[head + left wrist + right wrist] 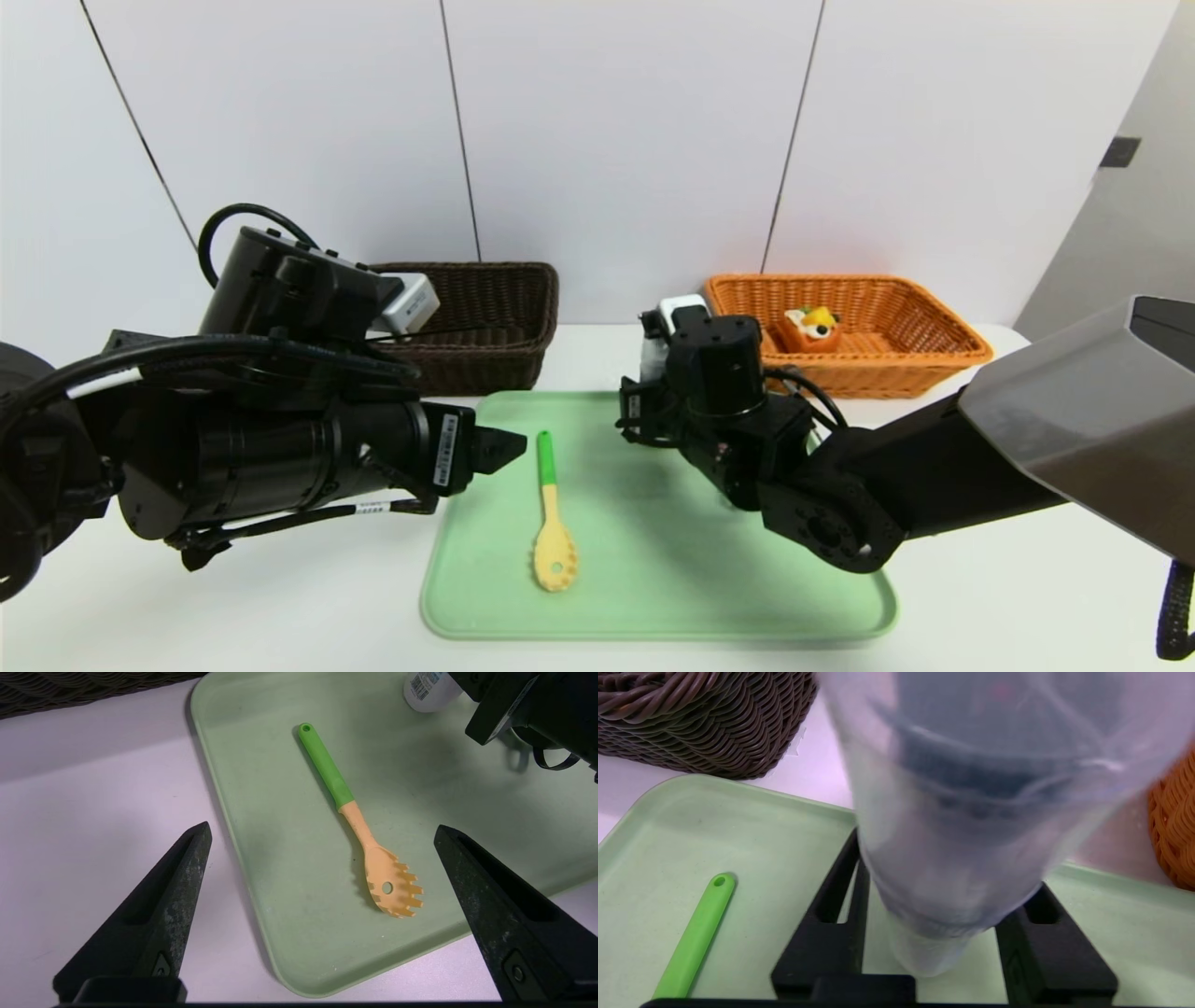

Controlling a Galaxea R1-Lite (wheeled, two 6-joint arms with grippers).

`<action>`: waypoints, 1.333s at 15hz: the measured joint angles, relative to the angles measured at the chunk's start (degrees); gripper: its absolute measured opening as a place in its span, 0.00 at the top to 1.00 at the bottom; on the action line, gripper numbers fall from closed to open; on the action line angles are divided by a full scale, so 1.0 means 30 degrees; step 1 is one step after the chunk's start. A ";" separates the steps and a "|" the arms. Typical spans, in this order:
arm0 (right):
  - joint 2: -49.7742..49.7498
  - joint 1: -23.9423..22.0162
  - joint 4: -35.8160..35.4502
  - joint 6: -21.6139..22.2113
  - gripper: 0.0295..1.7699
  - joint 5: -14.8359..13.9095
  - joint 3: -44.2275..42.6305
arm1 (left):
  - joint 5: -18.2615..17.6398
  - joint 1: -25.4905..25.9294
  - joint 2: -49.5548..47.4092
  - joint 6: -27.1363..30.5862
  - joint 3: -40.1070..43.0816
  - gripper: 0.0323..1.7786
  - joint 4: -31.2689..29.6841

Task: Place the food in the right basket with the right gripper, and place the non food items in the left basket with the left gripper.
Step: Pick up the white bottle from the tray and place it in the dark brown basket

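Sitting in orange basket [920,369]: cake [810,328]; right claw [934,933] seemingly grips bottle [971,788]; left claw [322,868] gapes, empty.

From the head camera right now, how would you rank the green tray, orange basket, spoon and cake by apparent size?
1. Tray, though nearest the camera.
2. Orange basket.
3. Spoon.
4. Cake, farther back, inside that basket.

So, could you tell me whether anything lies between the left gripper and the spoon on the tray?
Nothing visible does. The left gripper is open with the spoon lying flat on the green tray in plain sight between its fingers. The white bottle stands farther off, at the right gripper.
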 joint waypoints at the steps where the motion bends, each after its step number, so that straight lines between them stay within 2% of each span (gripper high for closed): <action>1: -0.0024 0.0000 0.0000 -0.0016 0.65 0.0008 0.0004 | 0.0000 0.0000 0.0020 0.0000 -0.0008 0.05 0.0000; 9: -0.1487 0.0524 0.0427 -0.0524 0.65 -0.0073 0.0114 | -0.0008 0.0000 0.0130 -0.0024 0.0000 0.05 0.0008; 12: -0.2792 0.0605 0.1508 -0.1130 0.65 -0.0028 -0.0309 | 0.0000 0.0008 0.0130 -0.0045 0.0211 0.05 0.0020; 16: -0.3767 0.0642 0.4027 -0.1577 0.65 0.0382 -0.3690 | 0.0012 -0.0008 0.0130 -0.0053 0.0435 0.05 0.0008; 20: -0.3279 0.0837 0.6607 -0.1605 0.65 0.1394 -0.8334 | 0.0386 -0.0008 0.0037 -0.0008 0.0975 0.05 0.0008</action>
